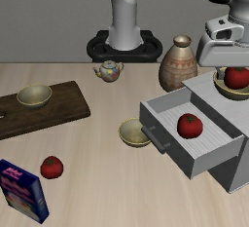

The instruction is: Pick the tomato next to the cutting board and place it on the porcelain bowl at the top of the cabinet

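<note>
We are looking across a pale wooden worktop (97, 187). At the exterior view's right a grey cabinet (231, 172) is standing with its drawer (160, 139) pulled open toward us. On the cabinet's top a porcelain bowl (231, 93) is sitting, and a red tomato (236, 77) is resting inside it. The robot's white hand (230, 61) is hanging directly over that tomato, so close that we cannot tell whether it is gripping the fruit or standing loose of it.

A second tomato (190, 126) is lying in the open drawer. A third tomato (52, 167) is lying on the worktop at the exterior view's lower left, just beside a blue box (24, 190) and apart from the dark cutting board (58, 111) above it. A small tan bowl (34, 95) is sitting on the cutting board, and another small bowl (134, 132) is sitting on the worktop just beside the drawer's front. A teapot (109, 70) and a brown striped vase (179, 63) are standing near the robot's black base (124, 48).
</note>
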Motion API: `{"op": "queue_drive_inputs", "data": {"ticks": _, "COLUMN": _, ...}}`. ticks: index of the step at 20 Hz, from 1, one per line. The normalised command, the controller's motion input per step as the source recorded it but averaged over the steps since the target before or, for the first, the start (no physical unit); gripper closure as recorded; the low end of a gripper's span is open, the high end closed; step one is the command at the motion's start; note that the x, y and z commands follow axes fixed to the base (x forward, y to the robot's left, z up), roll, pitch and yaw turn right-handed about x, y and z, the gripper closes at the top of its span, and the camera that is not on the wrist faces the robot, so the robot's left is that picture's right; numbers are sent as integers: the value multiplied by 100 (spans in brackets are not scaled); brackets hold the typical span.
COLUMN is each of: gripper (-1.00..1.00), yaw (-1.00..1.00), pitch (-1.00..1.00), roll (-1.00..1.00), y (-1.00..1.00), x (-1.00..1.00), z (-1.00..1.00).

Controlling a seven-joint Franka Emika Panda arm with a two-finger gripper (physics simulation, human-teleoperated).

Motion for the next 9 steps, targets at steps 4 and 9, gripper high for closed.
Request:
{"op": "queue_drive_inputs", "data": {"ticks": 4, "gripper": -100, "yaw": 0, "pitch": 0, "roll": 0, "y": 0, "x": 0, "z": 0}}
{"op": "queue_drive_inputs", "data": {"ticks": 9, "gripper": -100, "yaw": 0, "pitch": 0, "roll": 0, "y": 0, "x": 0, "z": 0}}
